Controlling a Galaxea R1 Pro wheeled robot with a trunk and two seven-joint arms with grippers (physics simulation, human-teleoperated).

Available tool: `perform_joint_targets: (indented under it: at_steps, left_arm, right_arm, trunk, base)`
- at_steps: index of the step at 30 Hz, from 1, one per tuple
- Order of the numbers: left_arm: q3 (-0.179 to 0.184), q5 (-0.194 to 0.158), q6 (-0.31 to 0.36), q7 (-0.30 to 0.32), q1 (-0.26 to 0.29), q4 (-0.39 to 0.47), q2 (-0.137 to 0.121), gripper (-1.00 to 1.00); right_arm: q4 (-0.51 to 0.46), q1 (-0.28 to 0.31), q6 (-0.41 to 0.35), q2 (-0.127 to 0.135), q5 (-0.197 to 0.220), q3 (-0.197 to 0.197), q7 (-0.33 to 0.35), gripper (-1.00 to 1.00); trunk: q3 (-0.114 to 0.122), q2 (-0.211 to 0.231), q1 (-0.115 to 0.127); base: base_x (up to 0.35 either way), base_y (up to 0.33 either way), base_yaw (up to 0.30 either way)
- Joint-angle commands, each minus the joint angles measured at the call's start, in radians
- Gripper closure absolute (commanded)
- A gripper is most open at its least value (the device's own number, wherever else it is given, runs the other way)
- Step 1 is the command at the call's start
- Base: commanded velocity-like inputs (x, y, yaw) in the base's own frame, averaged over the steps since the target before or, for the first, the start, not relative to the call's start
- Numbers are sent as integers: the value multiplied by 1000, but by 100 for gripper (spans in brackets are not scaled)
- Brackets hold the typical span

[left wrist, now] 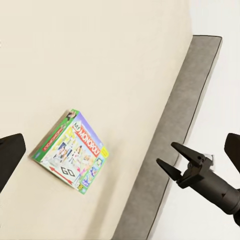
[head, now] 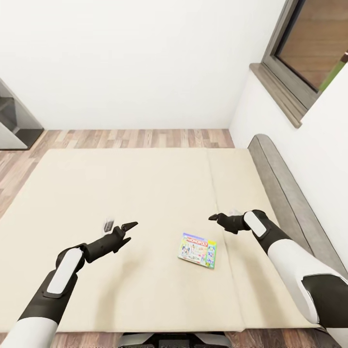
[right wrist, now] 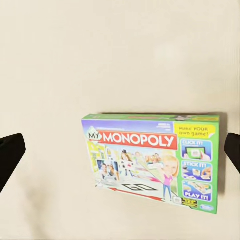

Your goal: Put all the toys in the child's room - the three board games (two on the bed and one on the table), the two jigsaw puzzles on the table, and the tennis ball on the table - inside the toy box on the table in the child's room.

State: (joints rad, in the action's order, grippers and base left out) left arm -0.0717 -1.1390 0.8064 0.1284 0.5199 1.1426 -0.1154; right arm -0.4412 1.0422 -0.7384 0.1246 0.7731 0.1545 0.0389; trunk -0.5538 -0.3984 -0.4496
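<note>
The robot stands at the side of the bed (head: pixel 121 193), both arms reaching out over the beige mattress. One board game, the Monopoly box (head: pixel 197 250), lies flat on the mattress in the lower centre-right of the head view, between the two arms and nearer the right one. No second game shows on the visible stretch of bed, and neither the toy box nor the tabletop is in sight, so how many toys are already put away cannot be read from here.

The left tool (head: pixel 126 232) hangs over the mattress at lower left of the head view, jaws spread and empty, well apart from the box. The right tool (head: pixel 218 219) hovers just above and to the right of the box, near the grey headboard (head: pixel 285 193) that runs along the right side. The left wrist view catches the right tool (left wrist: pixel 169 156) with its dark fingers spread, holding nothing. In the right wrist view the box (right wrist: pixel 152 159) sits in the centre-right, lid up, between the two dark fingertips at the frame's edges.

By this reading the task is at an early or middle stage: this game is not yet grasped and must still be lifted and carried to the toy box. The right arm seems best placed to take it.
</note>
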Motion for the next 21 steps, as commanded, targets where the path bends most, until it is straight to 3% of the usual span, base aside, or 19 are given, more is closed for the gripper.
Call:
perform_joint_targets:
  at_steps: [1, 21]
  left_arm:
    - [-2, 4, 5, 5, 1, 0, 0, -100]
    - [-2, 3, 1, 14, -5, -7, 2, -100]
  right_arm:
    - [-1, 1, -3, 1, -3, 5, 4, -100]
    - [-1, -2, -2, 1, -3, 5, 4, -100]
  trunk:
    - [-3, -2, 0]
    - [-35, -2, 0]
  base:
    - [0, 0, 0]
    - [0, 0, 0]
